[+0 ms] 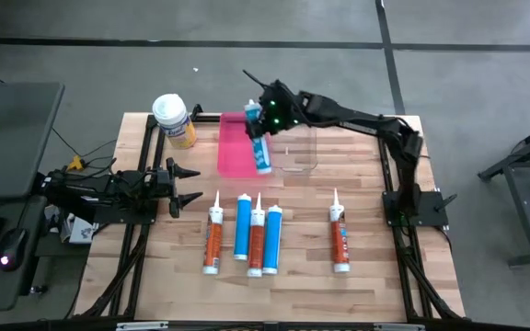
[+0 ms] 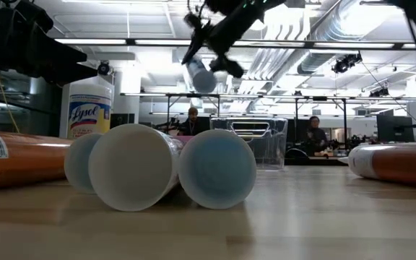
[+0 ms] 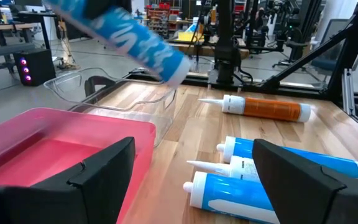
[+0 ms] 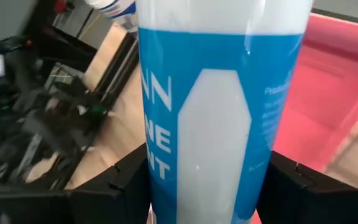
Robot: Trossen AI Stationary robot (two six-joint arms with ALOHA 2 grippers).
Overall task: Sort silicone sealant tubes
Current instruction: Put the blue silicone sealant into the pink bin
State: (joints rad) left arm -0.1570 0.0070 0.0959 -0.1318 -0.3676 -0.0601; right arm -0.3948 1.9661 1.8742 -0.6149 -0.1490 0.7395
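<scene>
A blue tube [image 1: 259, 145] with white lettering hangs tilted above the pink tray [image 1: 235, 156], clamped between the fingers of the right gripper [image 1: 256, 118]. Five more tubes, two blue [image 1: 243, 226] and three orange [image 1: 339, 237], lie on the wooden table [image 1: 366, 276] in front of the tray. The left gripper [image 1: 191, 184] waits beside the tray, fingers spread apart.

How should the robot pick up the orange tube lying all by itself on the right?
Probably by the middle of its round body, coming straight down from above. The lone orange tube lies flat on the table, nozzle pointing away from the front edge, with nothing close beside it. So the fingers could drop on either long side. The thin nozzle looks too slim to grip well.
</scene>
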